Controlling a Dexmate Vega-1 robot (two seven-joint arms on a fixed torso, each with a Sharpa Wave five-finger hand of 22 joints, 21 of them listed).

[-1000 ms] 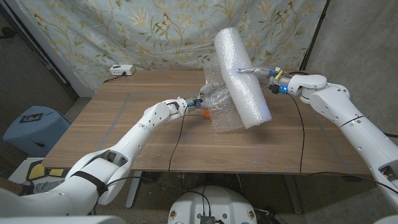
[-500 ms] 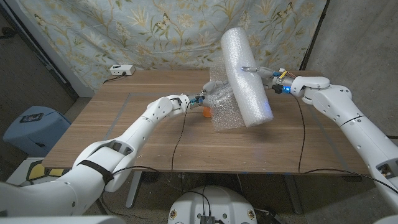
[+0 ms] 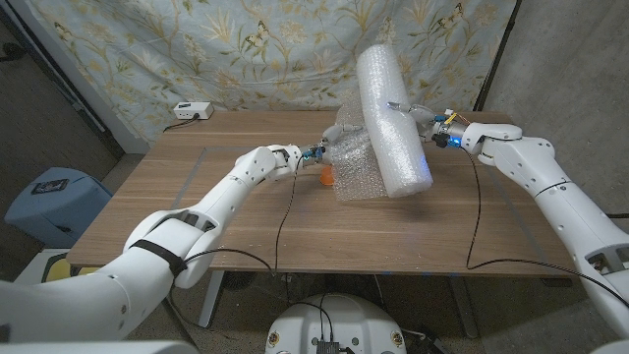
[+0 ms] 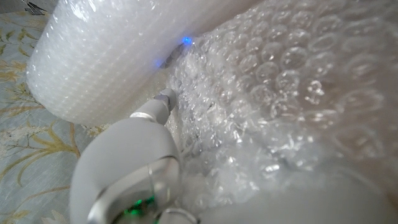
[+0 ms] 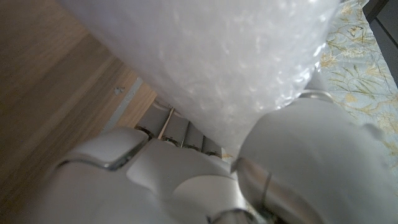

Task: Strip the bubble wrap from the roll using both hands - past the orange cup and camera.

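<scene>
The right hand point(image 3: 418, 120) is gripping the light, bulky roll point(image 3: 391, 123); the left hand point(image 3: 316, 154) is pinching its soft, slippery loose sheet point(image 3: 356, 167), best grasped near the edge.

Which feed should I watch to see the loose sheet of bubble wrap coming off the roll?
Head view: the loose clear bubble wrap sheet shows whole, hanging from the big white bubble wrap roll toward the left hand. Left wrist view shows only a close patch of it. Right wrist view shows the roll's surface.

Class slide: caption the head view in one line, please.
Right robot hand tilts the bubble wrap roll while left robot hand grips the loose sheet.
</scene>
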